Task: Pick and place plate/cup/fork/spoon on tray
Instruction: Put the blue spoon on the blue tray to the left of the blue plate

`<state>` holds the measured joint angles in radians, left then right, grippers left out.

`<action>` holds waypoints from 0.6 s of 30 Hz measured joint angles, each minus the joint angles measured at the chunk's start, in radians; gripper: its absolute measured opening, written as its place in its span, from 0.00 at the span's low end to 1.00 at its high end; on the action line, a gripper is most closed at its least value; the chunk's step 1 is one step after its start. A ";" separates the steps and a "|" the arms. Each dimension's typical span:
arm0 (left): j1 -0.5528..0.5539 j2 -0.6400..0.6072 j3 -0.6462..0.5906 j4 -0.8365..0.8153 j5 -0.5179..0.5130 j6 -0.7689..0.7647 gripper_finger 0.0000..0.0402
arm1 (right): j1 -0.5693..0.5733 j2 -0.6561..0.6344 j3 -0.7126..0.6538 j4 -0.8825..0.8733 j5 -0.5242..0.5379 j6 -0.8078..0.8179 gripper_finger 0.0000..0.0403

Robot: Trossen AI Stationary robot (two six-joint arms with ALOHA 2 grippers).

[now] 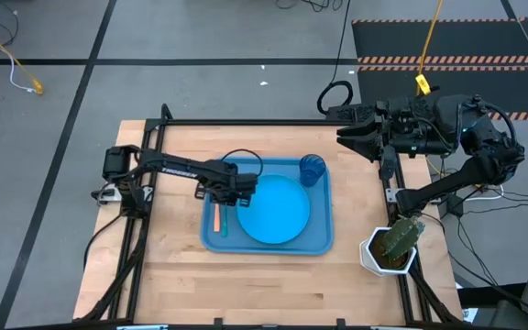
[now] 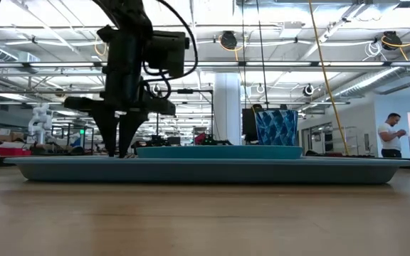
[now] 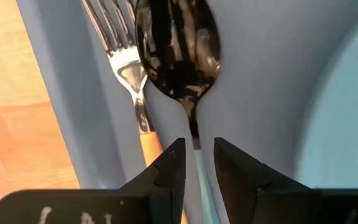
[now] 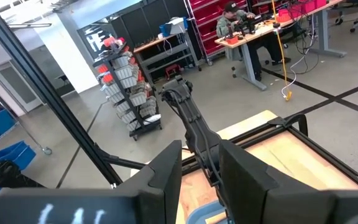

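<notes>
The blue tray [image 1: 324,240] lies mid-table with the round blue plate [image 1: 276,209] on its floor and the dark blue cup [image 1: 312,169] upright in its far right corner. The orange-handled fork [image 3: 126,68] and the spoon [image 3: 178,46] lie side by side on the tray floor, left of the plate. My left gripper [image 3: 199,152] points down over the tray's left part. It is open by a narrow gap and stands astride the spoon's light blue handle [image 3: 201,177]. My right gripper [image 4: 201,162] is open and empty, raised high over the table's far right part.
A white pot with a cactus [image 1: 392,246] stands at the table's right edge, near the tray's near right corner. Bare wood lies left of and in front of the tray. A person [image 2: 390,135] stands far off in the room.
</notes>
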<state>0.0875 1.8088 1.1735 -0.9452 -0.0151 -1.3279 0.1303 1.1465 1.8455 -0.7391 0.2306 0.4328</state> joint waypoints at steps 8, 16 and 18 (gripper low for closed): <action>0.001 0.000 -0.022 0.019 0.020 -0.005 0.22 | 0.000 0.000 0.000 0.000 0.000 0.000 0.24; 0.004 0.025 -0.023 0.029 0.021 0.012 0.22 | 0.000 0.000 0.000 0.000 0.000 0.000 0.24; 0.004 0.034 -0.022 0.038 0.027 0.013 0.22 | 0.000 0.000 0.000 0.000 0.000 0.000 0.24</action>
<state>0.0914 1.8425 1.1514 -0.9072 0.0116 -1.3146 0.1306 1.1461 1.8458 -0.7391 0.2302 0.4332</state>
